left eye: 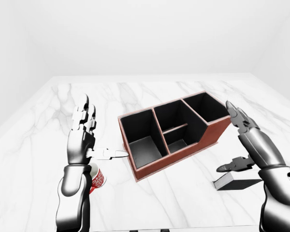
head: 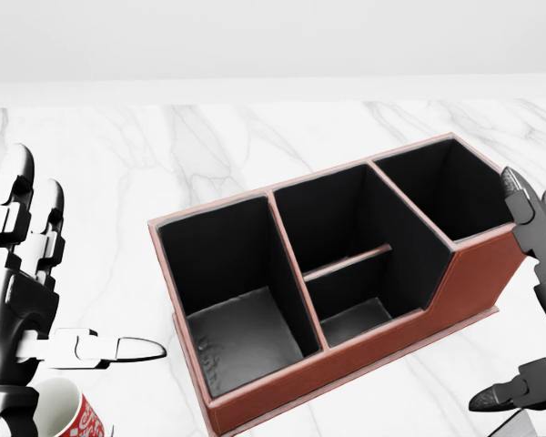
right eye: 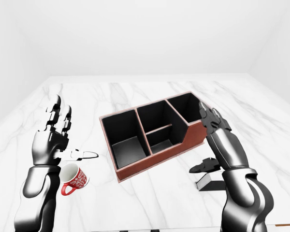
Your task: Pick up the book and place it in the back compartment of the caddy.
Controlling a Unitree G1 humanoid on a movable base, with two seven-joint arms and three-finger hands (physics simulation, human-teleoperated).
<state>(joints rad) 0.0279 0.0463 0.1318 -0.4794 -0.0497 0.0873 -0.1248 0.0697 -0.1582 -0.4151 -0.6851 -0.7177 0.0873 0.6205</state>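
The book (left eye: 230,183) is a flat grey slab lying on the marble table to the right of the caddy, low in the left-eye view. The red-brown caddy (left eye: 215,132) has black compartments, all empty, and sits at an angle mid-table. My right hand (left eye: 227,141) is open just above the book, its thumb over the book's left end and its fingers (left eye: 237,117) raised beside the caddy's right end. My left hand (left eye: 100,131) is open and upright to the left of the caddy, thumb pointing at the caddy's wall. The head view shows only a corner of the book (head: 539,426).
A red and white mug (right eye: 76,178) stands on the table under my left hand, left of the caddy. The white marble table (left eye: 150,92) stretches away beyond the caddy, and its near edge runs along the bottom of the eye views.
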